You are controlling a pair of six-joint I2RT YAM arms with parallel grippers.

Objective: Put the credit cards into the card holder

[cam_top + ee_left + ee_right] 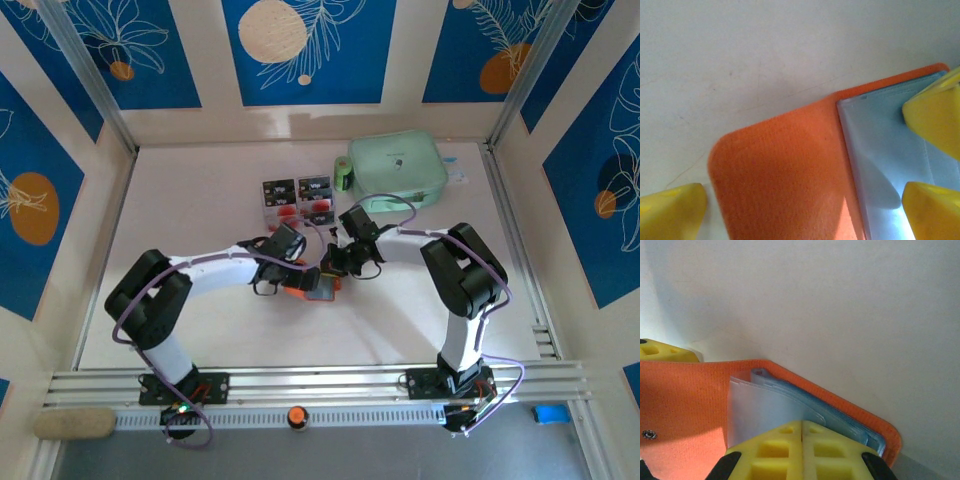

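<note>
The card holder (303,291) lies open on the bench (190,210) between the arms, the left gripper (802,212) spread wide over its orange flap (785,175) and the right gripper (802,435) pressed together on the grey pockets (765,410), seemingly pinning it flat for the credit cards (297,198) lying farther back.

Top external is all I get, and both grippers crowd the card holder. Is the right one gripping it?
Observer: Cannot tell. The right gripper is shut, tips against the grey pocket sleeves of the card holder.
Operator: And the left?
Observer: The left gripper is open: one finger beside the orange flap, the other over the sleeves.
Operator: Holder unfolded?
Observer: Yes, its snap button faces up.
</note>
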